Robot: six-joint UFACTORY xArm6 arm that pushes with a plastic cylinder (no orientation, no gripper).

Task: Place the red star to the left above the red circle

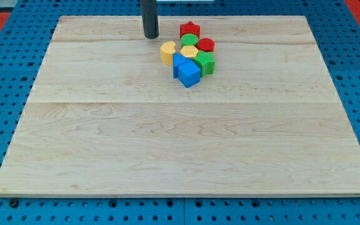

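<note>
My tip [150,35], the lower end of the straight dark rod, rests on the pale wooden board [167,156] near the upper middle of the frame. There are no fingers on this rig, so nothing opens, closes or holds; the rod can only shove, and right now it touches no block.

The red star-shaped block [190,29] sits just to the right of my tip, at the top of a tight cluster. Right below it is a green round block [189,40], and the red circular block [206,45] lies lower right of the star, close beside it. Under those I see a yellow block [189,51] in the middle of the cluster, a second yellow block [167,52] at its left edge, a green block [206,62] at the right, and 2 blue blocks, one [179,62] partly behind the blue cube-like one [190,74] at the bottom.

As I judge it, the star already lies up and left of the red circle, so the step in hand is the approach, and little more than a fine adjustment remains. My tip stands on the star's left, the wrong side for nudging it further left. The next move calls for rounding the star's top to its right flank, then a short push leftward without dragging the green round block or disturbing the red circle.
</note>
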